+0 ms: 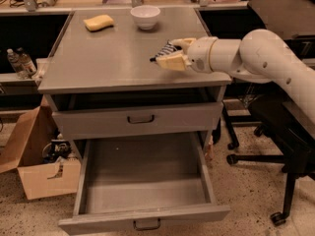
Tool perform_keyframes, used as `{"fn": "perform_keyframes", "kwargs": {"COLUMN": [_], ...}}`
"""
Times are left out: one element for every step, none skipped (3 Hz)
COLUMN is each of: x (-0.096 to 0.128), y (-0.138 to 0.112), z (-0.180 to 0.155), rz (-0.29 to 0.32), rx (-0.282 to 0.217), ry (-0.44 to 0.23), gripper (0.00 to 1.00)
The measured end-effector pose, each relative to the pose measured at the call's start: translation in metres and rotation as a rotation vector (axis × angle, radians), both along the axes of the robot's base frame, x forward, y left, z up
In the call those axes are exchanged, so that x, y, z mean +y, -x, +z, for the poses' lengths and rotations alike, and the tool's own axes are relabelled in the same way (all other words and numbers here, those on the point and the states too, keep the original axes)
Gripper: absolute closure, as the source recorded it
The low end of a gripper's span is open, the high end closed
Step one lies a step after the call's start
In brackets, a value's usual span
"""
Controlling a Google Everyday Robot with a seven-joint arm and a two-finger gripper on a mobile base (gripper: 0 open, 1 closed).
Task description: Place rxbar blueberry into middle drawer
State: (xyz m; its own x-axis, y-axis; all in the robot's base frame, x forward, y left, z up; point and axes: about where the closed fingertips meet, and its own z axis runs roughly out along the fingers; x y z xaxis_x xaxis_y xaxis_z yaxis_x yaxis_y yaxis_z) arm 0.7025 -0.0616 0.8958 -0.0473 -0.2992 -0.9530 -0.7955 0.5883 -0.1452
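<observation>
We see the gripper [167, 54] over the grey cabinet top [108, 63], its two pale fingers clamped on the rxbar blueberry [162, 51] (the dark wrapper pokes out ahead of them). Well below it, the middle drawer [187, 215] stands pulled open. Beyond the gripper sit a white bowl [145, 16] and a yellow sponge [98, 22].

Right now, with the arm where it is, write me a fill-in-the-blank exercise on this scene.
1. The gripper, its fingers shut on the rxbar blueberry, is over the ____ of the cabinet.
2. The middle drawer stands ____.
3. The upper handled drawer is ____.
4. The sponge near the white bowl is coloured ____.
Missing words: top; open; shut; yellow.
</observation>
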Motion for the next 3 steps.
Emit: {"fn": "perform_keyframes", "kwargs": {"x": [0.000,0.002,-0.001], "y": [0.092,0.154,0.160], "z": [-0.021,-0.059,-0.068], "rz": [0.129,0.188,0.186], "rx": [0.015,0.071,0.085], "ry": [0.064,0.082,0.086], "gripper": [1.00,1.00,1.00]}}
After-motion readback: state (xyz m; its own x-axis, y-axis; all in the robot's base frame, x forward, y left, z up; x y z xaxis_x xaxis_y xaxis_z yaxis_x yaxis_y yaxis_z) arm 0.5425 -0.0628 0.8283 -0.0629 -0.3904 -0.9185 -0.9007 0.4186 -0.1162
